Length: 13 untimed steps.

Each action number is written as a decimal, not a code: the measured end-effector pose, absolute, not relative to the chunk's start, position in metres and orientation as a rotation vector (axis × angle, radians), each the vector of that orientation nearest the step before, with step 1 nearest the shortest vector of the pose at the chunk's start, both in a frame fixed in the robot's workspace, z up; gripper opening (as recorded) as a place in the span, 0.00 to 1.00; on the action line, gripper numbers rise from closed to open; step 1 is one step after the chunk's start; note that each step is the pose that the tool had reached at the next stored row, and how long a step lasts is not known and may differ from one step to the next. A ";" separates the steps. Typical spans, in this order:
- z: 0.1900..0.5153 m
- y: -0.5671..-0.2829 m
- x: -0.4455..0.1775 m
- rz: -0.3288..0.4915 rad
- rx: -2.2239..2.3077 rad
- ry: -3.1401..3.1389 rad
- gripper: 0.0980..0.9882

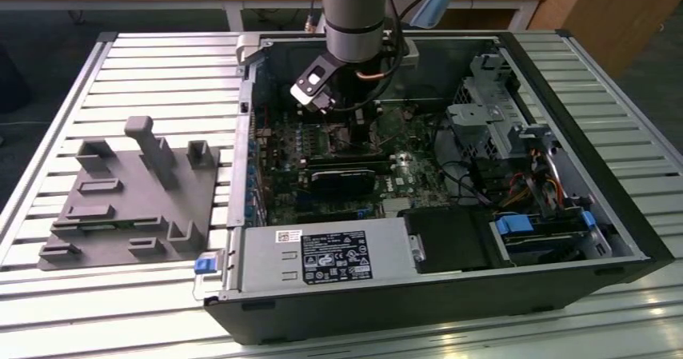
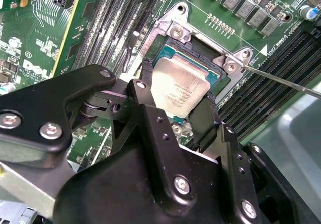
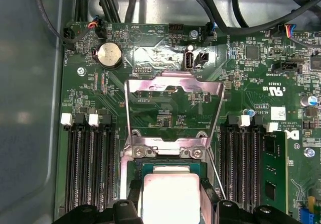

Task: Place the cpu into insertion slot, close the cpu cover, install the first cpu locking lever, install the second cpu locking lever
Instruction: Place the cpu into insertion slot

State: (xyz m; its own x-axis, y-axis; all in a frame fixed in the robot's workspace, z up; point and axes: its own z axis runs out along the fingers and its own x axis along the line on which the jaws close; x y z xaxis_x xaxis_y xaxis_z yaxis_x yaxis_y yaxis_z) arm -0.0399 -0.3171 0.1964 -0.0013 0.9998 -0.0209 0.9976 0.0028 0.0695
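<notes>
Cpu (image 2: 181, 86): grey-topped square chip, lying flat directly between the fingers of the gripper (image 2: 175, 101), over the insertion slot (image 2: 198, 50).

Gripper: set narrow, one black finger against each of two opposite edges of the cpu, so judged to be holding it. Chip and gripper share one axis, straight down from the wrist. The chip is square, so it has no long axis to speak of.

Seating: cannot tell whether the cpu rests fully in the insertion slot or sits just above it. The fingers hide two of its edges, and the gripper body covers the near side of the socket.

Cpu cover (image 3: 145, 85): silver frame with a square window, swung open, hinged at the socket's far edge and lying away from the gripper, clear of the chip.

Locking lever (image 2: 286, 82): thin wire rod beside the socket, raised. A second lever is hard to make out.

Surroundings: long memory slots (image 3: 90, 174) flank the socket on both sides. In the exterior view the arm reaches down into an open computer case (image 1: 597, 175) on a slatted desk (image 1: 149, 63).
</notes>
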 end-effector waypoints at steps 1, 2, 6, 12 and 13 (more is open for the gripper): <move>0.196 -0.317 -0.040 0.053 2.174 2.178 0.49; 0.196 -0.317 -0.040 0.053 2.174 2.178 0.49; 0.195 -0.317 -0.040 0.053 2.174 2.178 0.49; 0.195 -0.317 -0.040 0.053 2.174 2.178 0.49; 0.195 -0.317 -0.040 0.053 2.174 2.178 0.49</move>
